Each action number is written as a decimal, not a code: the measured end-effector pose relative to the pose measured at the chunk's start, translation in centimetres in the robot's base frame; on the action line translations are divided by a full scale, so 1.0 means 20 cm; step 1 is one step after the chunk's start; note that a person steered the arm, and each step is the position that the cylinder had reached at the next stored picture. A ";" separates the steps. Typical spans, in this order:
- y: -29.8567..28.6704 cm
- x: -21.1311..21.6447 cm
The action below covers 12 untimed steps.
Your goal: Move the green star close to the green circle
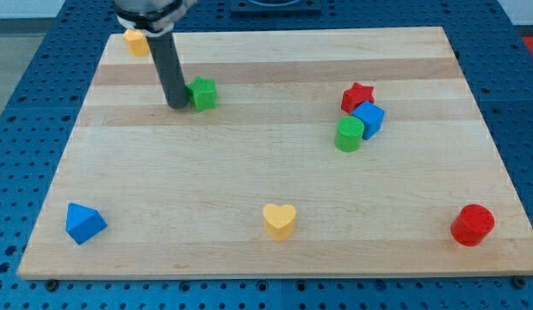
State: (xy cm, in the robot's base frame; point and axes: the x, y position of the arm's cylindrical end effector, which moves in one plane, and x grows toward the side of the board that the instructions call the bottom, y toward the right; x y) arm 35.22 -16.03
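Beside the green star (202,93), on its left, my tip (177,105) stands upright, touching it.

Wide bare strip of the wooden board (249,164) between the green star-shaped block (202,93) and the green cylinder block (349,134): nothing standing in that lane. Dark rod's tip (177,105) touching or just beside the star on the view's left. Red star block (357,96) and blue cube-like block (368,119) crowded against the cylinder on its top and right, so only left and bottom sides open. Yellow block (136,41) at top-left corner, partly hidden behind the rod, off the lane. Blue triangular block (83,223), yellow heart block (280,220), red cylinder block (472,225) along the bottom edge, well apart from the lane.
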 end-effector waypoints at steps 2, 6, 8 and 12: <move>0.00 -0.20; 0.54 0.29; 0.70 0.44; 0.82 0.54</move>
State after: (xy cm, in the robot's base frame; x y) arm 46.02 0.30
